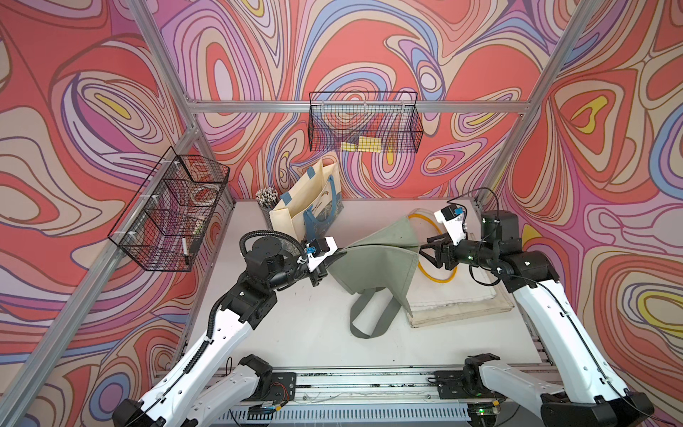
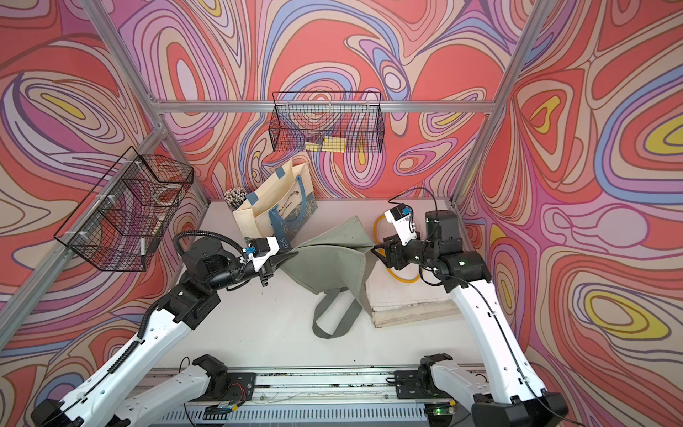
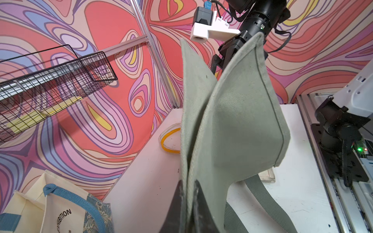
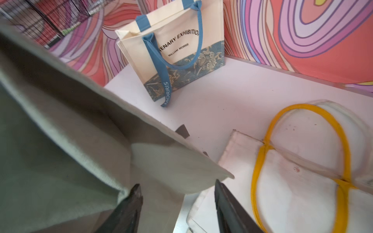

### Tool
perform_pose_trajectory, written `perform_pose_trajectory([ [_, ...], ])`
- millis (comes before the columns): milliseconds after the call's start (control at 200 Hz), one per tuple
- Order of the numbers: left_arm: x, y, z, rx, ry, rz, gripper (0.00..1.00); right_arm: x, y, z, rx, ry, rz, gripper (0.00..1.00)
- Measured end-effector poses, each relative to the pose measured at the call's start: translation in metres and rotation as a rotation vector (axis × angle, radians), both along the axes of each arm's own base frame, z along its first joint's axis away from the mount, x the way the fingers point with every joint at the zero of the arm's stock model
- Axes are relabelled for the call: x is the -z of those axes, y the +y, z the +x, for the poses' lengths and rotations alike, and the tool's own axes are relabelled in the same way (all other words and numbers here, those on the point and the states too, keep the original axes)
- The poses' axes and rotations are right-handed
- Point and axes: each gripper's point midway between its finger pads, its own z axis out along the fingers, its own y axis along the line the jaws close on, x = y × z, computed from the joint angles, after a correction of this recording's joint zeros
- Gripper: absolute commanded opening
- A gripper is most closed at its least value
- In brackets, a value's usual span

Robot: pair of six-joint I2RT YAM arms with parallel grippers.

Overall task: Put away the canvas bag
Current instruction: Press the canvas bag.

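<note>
Grey-green canvas bag [image 1: 373,266] hangs lifted above the middle of the desk [image 1: 295,332], stretched sideways between the two arms, with its strap loop drooping to the surface. The left pincer [image 1: 326,263] is clenched on one corner; the left wrist view shows cloth sandwiched between its fingers, so this grip carries the weight. The right pincer [image 4: 177,201] sits at the opposite corner with jaws apart. Fabric lies between them but isn't pinched, so it's probably lined up for a second grip to keep the bag taut and flat.

A flat white bag with yellow handles [image 1: 454,292] lies on the desk just below that corner, partly overlapped. A cream tote [image 1: 306,207] stands upright at the back, mouth up, and is likely where the bag goes. A pencil cup [image 1: 267,196] is tucked behind it. A wire basket [image 1: 364,124] hangs on the back wall.
</note>
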Motion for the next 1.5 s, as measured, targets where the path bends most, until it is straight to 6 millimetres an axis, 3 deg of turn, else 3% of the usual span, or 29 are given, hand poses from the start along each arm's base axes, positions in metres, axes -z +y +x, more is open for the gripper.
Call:
perform_pose_trajectory([
  [341, 0.004, -0.007, 0.001, 0.042, 0.042, 0.014, 0.0, -0.031, 0.033, -0.007, -0.169, -0.036, 0.248, 0.55],
  [506, 0.005, -0.008, -0.002, 0.061, 0.05, 0.055, 0.0, -0.025, 0.038, -0.006, -0.199, -0.023, 0.305, 0.55],
  [701, 0.017, -0.007, -0.004, 0.078, 0.095, 0.133, 0.15, 0.005, 0.044, -0.009, -0.221, 0.043, 0.338, 0.55],
  [966, 0.051, -0.017, -0.019, 0.133, 0.169, 0.252, 0.48, 0.041, 0.048, -0.011, -0.212, 0.155, 0.344, 0.53],
  [1307, 0.047, -0.028, -0.019, 0.122, 0.231, 0.384, 0.64, 0.048, 0.065, -0.014, -0.242, 0.168, 0.326, 0.51],
  [1502, 0.031, -0.027, -0.011, 0.077, 0.242, 0.428, 0.75, 0.054, 0.069, -0.02, -0.255, 0.184, 0.303, 0.51],
])
